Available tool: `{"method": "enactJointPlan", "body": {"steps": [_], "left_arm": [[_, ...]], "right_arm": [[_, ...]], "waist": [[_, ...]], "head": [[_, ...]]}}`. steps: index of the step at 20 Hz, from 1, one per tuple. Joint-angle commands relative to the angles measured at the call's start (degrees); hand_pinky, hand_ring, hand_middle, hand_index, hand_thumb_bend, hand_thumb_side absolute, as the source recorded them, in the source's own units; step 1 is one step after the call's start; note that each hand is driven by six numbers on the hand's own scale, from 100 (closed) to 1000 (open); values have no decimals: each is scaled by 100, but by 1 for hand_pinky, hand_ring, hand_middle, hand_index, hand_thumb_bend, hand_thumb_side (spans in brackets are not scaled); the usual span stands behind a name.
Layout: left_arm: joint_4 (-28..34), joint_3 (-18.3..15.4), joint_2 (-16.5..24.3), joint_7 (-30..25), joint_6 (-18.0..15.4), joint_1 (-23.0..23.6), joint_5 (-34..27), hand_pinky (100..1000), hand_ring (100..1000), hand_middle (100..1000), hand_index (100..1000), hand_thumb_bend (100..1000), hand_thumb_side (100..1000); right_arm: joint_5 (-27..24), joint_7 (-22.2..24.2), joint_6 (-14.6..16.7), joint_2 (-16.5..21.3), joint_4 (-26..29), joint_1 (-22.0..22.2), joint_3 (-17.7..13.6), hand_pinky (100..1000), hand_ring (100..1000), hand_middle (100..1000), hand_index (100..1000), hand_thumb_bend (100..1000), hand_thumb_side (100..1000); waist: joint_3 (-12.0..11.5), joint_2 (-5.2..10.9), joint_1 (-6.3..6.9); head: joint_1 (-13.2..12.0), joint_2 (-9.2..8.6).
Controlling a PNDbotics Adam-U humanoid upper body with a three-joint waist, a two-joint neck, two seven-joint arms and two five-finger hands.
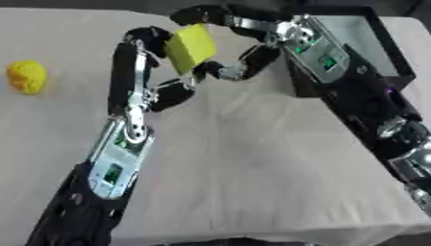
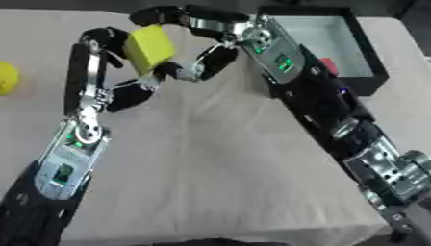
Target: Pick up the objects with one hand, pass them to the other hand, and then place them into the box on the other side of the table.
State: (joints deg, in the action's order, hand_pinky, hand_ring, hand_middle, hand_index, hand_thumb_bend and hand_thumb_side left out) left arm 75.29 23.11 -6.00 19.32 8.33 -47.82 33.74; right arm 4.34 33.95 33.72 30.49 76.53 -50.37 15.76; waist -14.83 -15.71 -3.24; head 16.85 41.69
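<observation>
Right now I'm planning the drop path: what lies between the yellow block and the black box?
Only the right hand and its forearm lie between the yellow block and the black box; left eye view shows it.

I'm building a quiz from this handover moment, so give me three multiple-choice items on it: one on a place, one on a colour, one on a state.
1. Where does the black box stand?
A. far right of the table
B. near left corner
C. table centre

2. What colour is the block between the hands?
A. red
B. yellow
C. blue

3. How is the block held?
A. lying on the table
B. inside the box
C. raised, with both robot hands at it

Answers:
1 A, it sits behind the right arm.
2 B, it is plainly yellow.
3 C, the left robot hand and right robot hand meet round it above the table.
</observation>
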Motion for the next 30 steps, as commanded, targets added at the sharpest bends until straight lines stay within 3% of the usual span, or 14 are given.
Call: {"method": "enactJointPlan", "body": {"steps": [1, 6, 13, 22, 28, 30], "left_arm": [[135, 41, -77, -61, -8, -128, -25, 467, 499, 429, 375, 100, 100], [130, 60, -98, -84, -8, -118, -27, 466, 500, 429, 376, 100, 100], [89, 59, -110, -97, 14, -113, -29, 466, 500, 431, 378, 100, 100], [-56, 41, -136, -120, 34, -92, -98, 466, 527, 435, 388, 100, 100], [-135, 24, -144, -74, 124, -74, -137, 479, 548, 469, 486, 100, 100], [-157, 13, -146, -12, 177, -72, -138, 492, 573, 499, 534, 159, 112]], "right_arm": [[-51, 1801, 1825, 90, 5, -106, -112, 1000, 1000, 1000, 989, 130, 276], [-100, 1801, 1825, 53, -26, -111, -95, 1000, 1000, 999, 952, 109, 244], [-264, 1801, 1825, 33, -131, -109, -138, 1000, 1000, 837, 809, 100, 217], [-658, 1801, 1825, -14, -273, -101, -167, 1000, 1000, 700, 648, 100, 172], [-872, 1801, 1724, -21, -369, -97, -264, 982, 925, 626, 569, 100, 125], [-926, 1801, 1671, -21, -375, -99, -299, 979, 912, 616, 554, 100, 124]], "waist": [[19, 85, 19], [34, 71, 17], [50, 54, 27], [70, 57, 26], [86, 48, 33], [90, 45, 32]], "head": [[30, 12], [37, 25], [57, 52], [51, 57], [50, 57], [51, 58]]}}
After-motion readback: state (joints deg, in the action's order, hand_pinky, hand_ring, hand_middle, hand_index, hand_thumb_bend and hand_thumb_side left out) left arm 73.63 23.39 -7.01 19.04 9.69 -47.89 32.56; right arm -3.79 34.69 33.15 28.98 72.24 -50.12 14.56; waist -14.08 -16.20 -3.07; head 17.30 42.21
